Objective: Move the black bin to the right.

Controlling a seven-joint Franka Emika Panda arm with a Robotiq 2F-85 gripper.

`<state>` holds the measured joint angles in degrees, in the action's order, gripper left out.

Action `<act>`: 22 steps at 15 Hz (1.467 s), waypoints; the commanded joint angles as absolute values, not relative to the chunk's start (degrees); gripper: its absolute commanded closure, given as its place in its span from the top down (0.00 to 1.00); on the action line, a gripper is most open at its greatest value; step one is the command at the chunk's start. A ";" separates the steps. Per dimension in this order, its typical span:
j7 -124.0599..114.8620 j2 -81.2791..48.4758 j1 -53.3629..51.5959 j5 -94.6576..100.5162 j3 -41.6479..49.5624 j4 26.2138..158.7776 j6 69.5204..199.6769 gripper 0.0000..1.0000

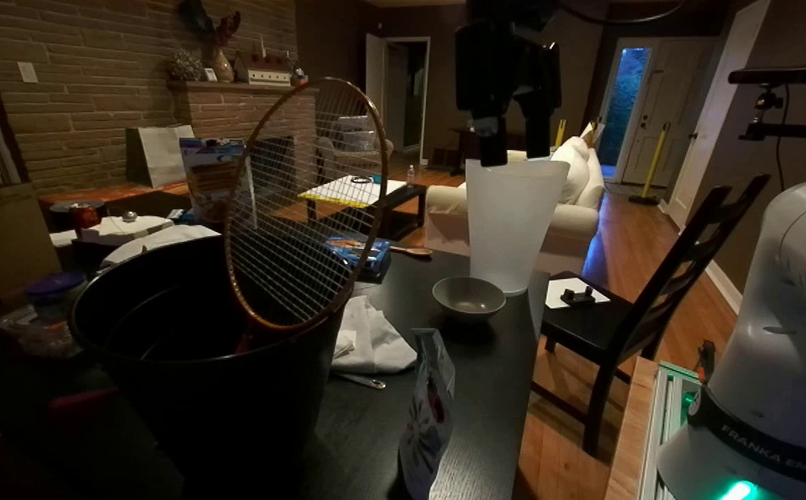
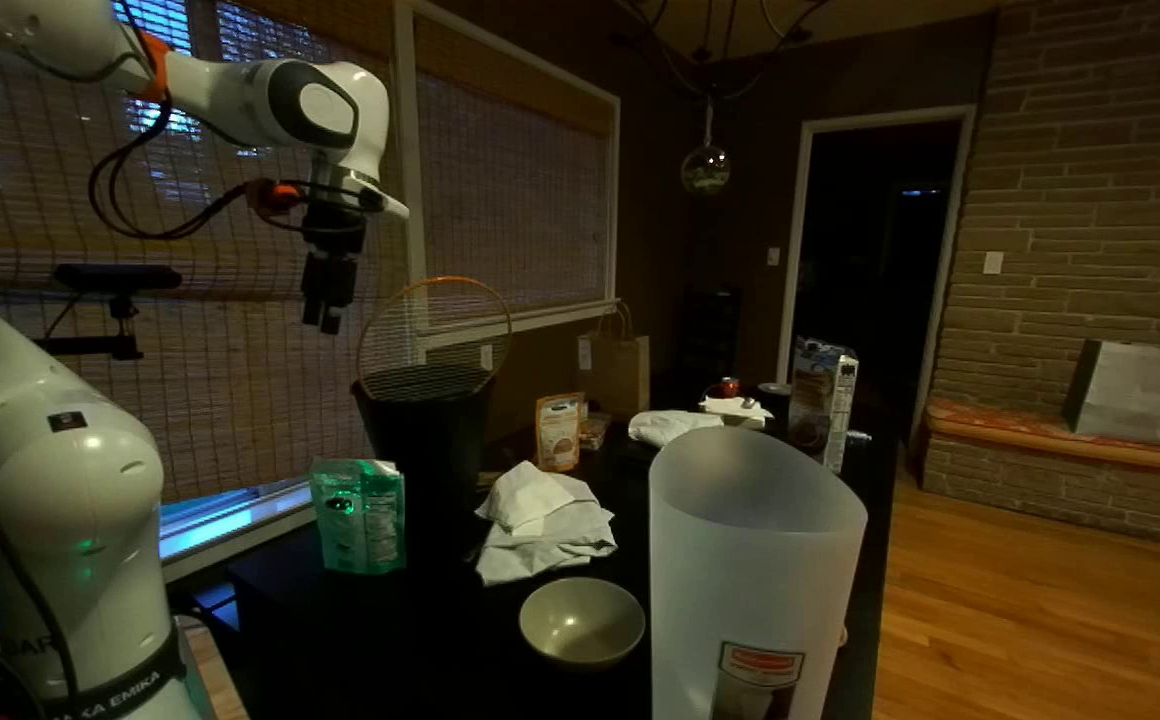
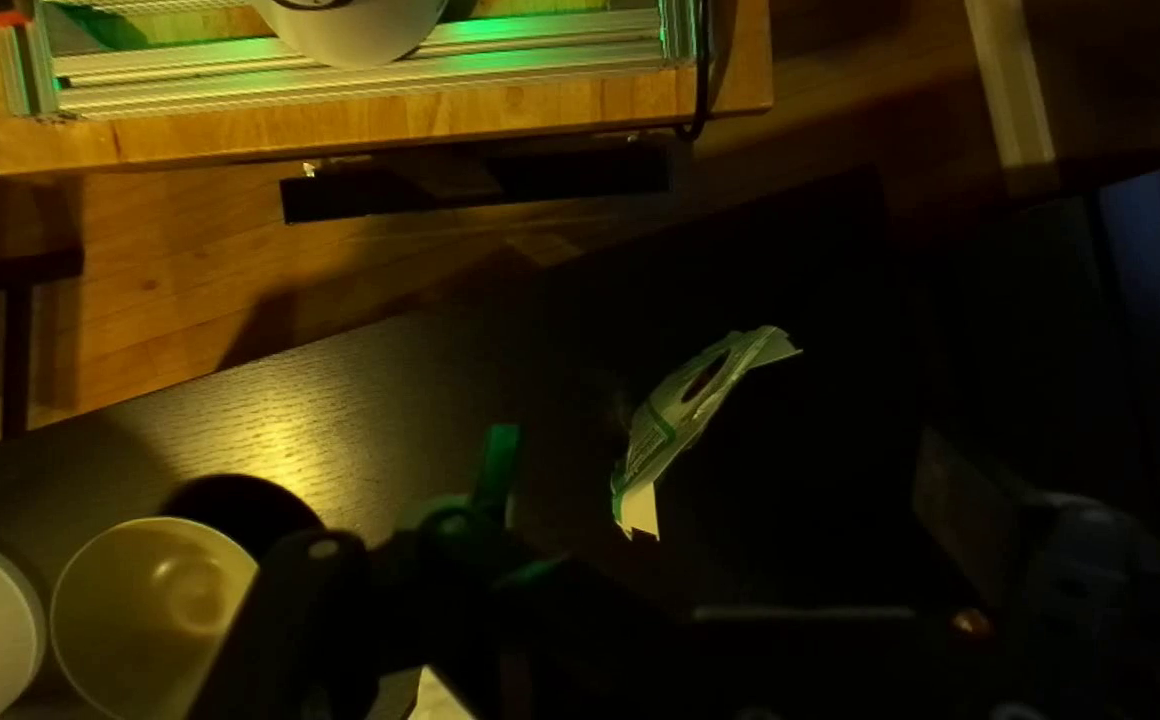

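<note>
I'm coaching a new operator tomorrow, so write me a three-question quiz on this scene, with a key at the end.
1. Multiple choice: what sticks up out of the black bin?
a) an umbrella
b) a racket
c) a broom
2. True or false: the pincer hangs apart from the black bin.
3. Fill in the blank: a grey ____ stands beside the tall white container.

Key: 1. b; 2. true; 3. bowl.

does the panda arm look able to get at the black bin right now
Probably yes: the open gripper hangs higher than the black bin, and part of the bin's rim looks bare. The racket standing in the bin is the main obstacle, so the approach may need to go around it.
</note>
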<state>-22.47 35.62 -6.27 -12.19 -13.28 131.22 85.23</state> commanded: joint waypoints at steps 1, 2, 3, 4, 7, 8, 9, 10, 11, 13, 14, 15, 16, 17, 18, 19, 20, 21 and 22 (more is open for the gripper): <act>-25.65 36.13 -2.22 -9.95 -12.75 131.64 90.10 1.00; -26.24 36.12 -1.09 -9.25 -11.80 131.76 91.58 1.00; -25.63 35.94 0.83 -8.17 -9.49 131.65 92.45 1.00; -25.62 35.93 2.52 -7.56 -7.74 131.73 93.19 1.00; -25.93 33.06 8.08 -6.07 -2.37 131.80 97.93 1.00; -26.65 31.76 9.46 -6.69 -0.83 131.86 99.39 1.00; -27.76 30.01 10.59 -7.56 0.10 132.13 101.73 1.00; -29.30 28.22 11.45 -8.29 0.55 132.87 104.78 1.00; -31.26 25.66 12.03 -8.99 0.58 133.39 108.33 1.00; -35.38 20.81 12.26 -10.66 0.73 133.04 110.88 1.00; -31.40 25.20 11.73 -8.24 1.46 133.74 108.74 1.00; -32.89 22.91 11.54 -8.68 1.55 133.83 109.95 1.00; -33.78 21.22 11.39 -8.83 1.57 133.78 110.68 1.00; -34.25 20.25 11.31 -8.86 1.59 133.64 110.93 1.00; -34.48 19.91 11.28 -8.88 1.60 133.47 110.94 1.00; -34.63 19.94 11.28 -8.89 1.60 133.28 110.94 1.00; -35.05 19.46 10.55 -12.64 2.01 133.74 112.15 1.00; -34.32 18.42 9.07 -16.35 1.80 134.26 113.36 1.00; -34.90 17.90 7.80 -19.06 0.66 135.59 116.61 1.00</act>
